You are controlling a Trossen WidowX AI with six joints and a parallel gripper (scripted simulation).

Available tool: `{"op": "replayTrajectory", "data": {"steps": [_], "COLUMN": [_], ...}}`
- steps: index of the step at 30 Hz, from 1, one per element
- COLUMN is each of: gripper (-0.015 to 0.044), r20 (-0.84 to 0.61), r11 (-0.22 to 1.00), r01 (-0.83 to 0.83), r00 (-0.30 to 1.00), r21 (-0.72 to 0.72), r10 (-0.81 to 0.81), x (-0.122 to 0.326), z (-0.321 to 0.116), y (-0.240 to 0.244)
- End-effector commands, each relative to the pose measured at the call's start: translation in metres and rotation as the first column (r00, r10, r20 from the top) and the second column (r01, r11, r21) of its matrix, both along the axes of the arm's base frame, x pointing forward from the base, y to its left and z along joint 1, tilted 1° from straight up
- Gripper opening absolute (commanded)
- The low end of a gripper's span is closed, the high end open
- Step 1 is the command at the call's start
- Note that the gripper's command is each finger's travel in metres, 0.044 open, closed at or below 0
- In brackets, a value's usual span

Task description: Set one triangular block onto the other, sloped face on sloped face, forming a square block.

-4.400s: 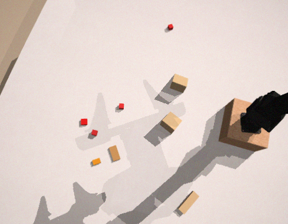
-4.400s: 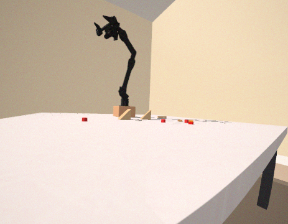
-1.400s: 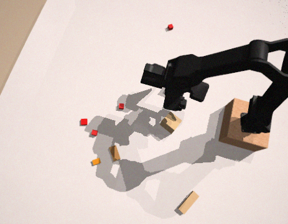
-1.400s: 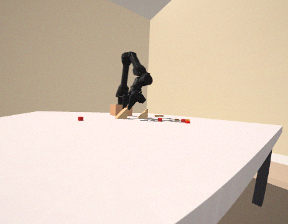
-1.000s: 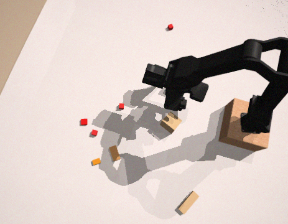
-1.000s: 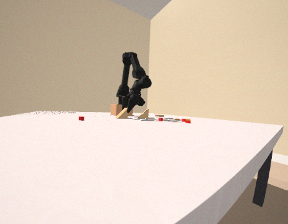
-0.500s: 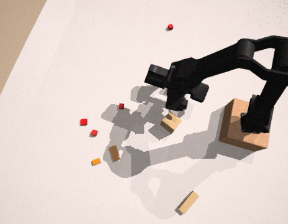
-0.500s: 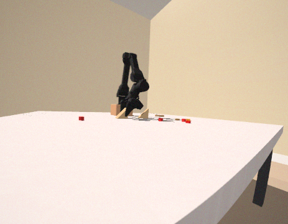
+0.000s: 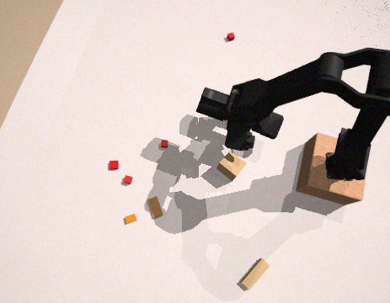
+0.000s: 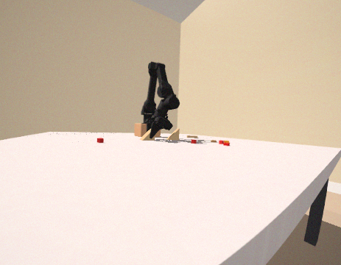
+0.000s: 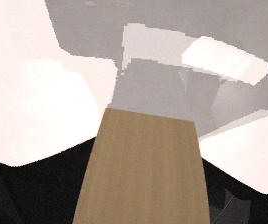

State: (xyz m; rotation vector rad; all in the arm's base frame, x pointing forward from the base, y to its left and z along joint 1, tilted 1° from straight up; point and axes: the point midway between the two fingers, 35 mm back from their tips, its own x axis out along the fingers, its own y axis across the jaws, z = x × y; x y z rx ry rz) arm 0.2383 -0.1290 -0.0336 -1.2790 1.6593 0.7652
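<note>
My gripper [image 9: 242, 113] [image 10: 152, 136] [image 11: 143, 149] is low at the table and shut on a wooden triangular block [image 10: 145, 136] [image 11: 145, 170], whose wide grained face fills the space between the fingers in the wrist view. This block appears to rest on the table; the arm hides it in the top view. The other triangular block [image 9: 233, 168] [image 10: 174, 135] stands on the table beside the gripper, separate from the held one, with its slope facing left in the exterior view. The fingertips' contact is partly hidden by the held block.
Red cubes [image 9: 231, 36] [image 9: 164, 144] [image 9: 114, 165] [image 9: 127, 179] lie around. An orange block [image 9: 130, 219] and a brown block [image 9: 155, 207] lie near each other. A light wooden bar [image 9: 254, 273] lies apart. A large brown box [image 9: 314, 166] stands near the arm's base.
</note>
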Motion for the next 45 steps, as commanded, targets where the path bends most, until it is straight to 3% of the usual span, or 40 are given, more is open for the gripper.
{"op": "replayTrajectory", "data": {"steps": [1, 7, 25, 45], "gripper": [0.015, 0.0, 0.0, 0.0], "r20": [-0.004, 0.0, 0.0, 0.134], "r11": [1.0, 1.0, 1.0, 0.881], "r01": [-0.004, 0.0, 0.0, -0.051], "r00": [1.0, 1.0, 1.0, 0.991], "r21": [-0.001, 0.0, 0.006, 0.47], "r10": [0.004, 0.0, 0.0, -0.014], "x": [0.0, 0.0, 0.0, -0.01], "z": [-0.001, 0.003, 0.003, 0.024], "y": [0.0, 0.0, 0.0, -0.028]}}
